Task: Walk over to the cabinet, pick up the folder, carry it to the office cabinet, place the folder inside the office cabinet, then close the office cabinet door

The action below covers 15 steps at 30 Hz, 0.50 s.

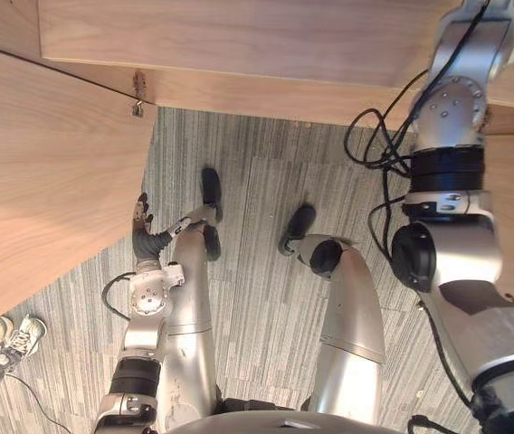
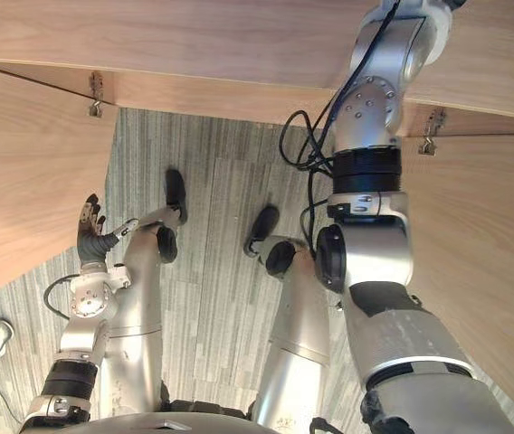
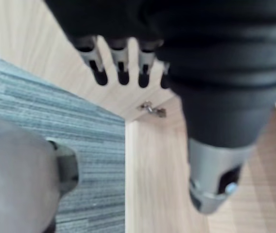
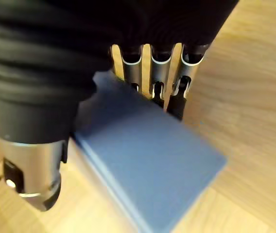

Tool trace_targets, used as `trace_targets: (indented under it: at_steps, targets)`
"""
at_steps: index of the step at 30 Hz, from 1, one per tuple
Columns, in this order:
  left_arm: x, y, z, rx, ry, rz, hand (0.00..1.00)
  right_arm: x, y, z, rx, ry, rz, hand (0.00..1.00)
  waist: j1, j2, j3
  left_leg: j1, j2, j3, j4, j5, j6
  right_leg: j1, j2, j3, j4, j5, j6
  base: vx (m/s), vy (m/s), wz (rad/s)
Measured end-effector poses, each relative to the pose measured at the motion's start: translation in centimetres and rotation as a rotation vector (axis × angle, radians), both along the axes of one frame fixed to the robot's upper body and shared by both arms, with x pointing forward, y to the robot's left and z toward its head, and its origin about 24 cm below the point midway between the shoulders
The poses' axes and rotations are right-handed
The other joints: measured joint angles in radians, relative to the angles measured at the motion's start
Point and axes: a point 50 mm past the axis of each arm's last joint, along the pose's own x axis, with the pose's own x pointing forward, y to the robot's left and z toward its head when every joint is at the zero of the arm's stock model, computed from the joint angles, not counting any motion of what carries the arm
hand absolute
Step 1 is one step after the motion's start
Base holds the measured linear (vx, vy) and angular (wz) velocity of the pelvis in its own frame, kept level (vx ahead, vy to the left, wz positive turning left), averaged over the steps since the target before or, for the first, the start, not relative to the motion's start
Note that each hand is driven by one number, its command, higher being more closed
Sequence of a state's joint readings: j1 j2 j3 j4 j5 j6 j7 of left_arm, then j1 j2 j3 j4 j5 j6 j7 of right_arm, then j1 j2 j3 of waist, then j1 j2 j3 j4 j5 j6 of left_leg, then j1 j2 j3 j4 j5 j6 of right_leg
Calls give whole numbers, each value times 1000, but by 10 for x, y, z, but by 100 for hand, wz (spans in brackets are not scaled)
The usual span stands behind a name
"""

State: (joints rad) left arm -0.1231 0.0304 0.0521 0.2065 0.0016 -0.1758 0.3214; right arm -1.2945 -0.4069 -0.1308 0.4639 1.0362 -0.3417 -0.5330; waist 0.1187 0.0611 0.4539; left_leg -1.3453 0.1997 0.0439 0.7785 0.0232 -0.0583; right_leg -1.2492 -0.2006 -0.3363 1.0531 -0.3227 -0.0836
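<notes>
Under the fingers of the right robot hand lies the blue folder, flat on pale wood that I take to be a shelf of the office cabinet. The dark fingertips press on its top face and the thumb sits against its near edge, but the hand is opening to let go rather than clamped on it. Well apart from that hand, low at the robot's other side, the left robot hand hangs with fingers straight and holding nothing. It is just beside the open left door, and a hinge shows past its fingertips. The right door stands open too, close alongside the raised right arm. By my reckoning the folder is in place or nearly so, with letting go under way and shutting up the cabinet yet to come. The trouble I would watch for is in the release. If the fingers open unevenly, or the tips drag on the cover as the hand draws out, the folder could slide with it and overhang the shelf edge, where a closing door would jam on it. A door swung before the right arm is clear would strike the arm.
</notes>
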Motion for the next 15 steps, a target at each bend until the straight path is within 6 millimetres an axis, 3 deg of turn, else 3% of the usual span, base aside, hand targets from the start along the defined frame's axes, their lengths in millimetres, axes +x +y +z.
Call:
trace_targets:
  at_steps: [7,15]
  targets:
    - [-1,-1,-2,3,13,-8,0,1,-4,6,-90,12,-30,0,-8,0,0,3,-1,-2,-29,19,2,6,5,-7,-28,19,0,-35,6,0]
    - [-7,5,-10,21,46,-1,0,1,-5,6,-147,11,-53,0,-16,-30,-15,25,7,0,-31,19,2,31,15,-7,-48,29,3,-39,-10,-4]
